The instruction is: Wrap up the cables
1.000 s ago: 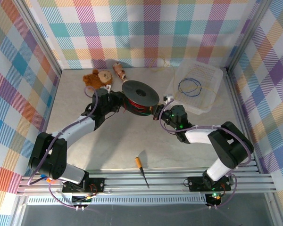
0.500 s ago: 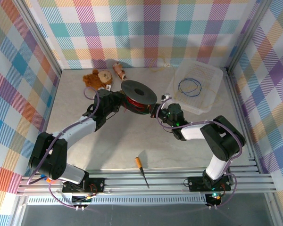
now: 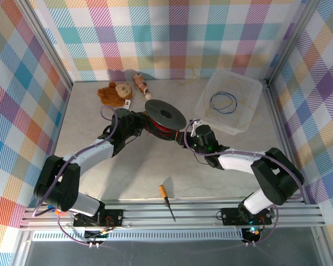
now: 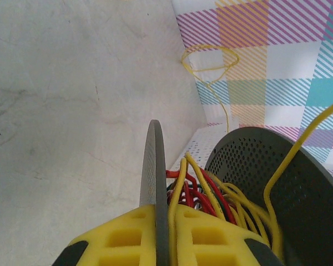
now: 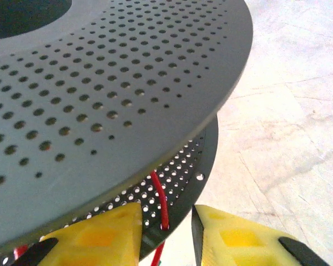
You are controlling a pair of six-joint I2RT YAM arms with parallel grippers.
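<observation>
The left tool is carrying a dark perforated spool point(image 3: 165, 113) above the desk, near its middle. The left tool point(image 3: 144, 124) is clenching one thin flange of the spool. The right tool point(image 5: 166, 230) is standing released, jaws parted about the lower flange's rim. The yellow cables point(image 4: 179, 188) are lying wound between the flanges, one strand trailing toward the checked wall point(image 4: 277, 66)

The cables point(image 4: 178, 191) are thin yellow wires. They are wound in loose turns round the core of the spool point(image 4: 154, 166), between its two dark discs and mixed with red strands. One yellow strand curves up off the winding to the right. Farther off, a loose yellow loop point(image 4: 211, 68) lies by the far wall, perhaps trailing toward the bin point(image 3: 226, 128).
</observation>
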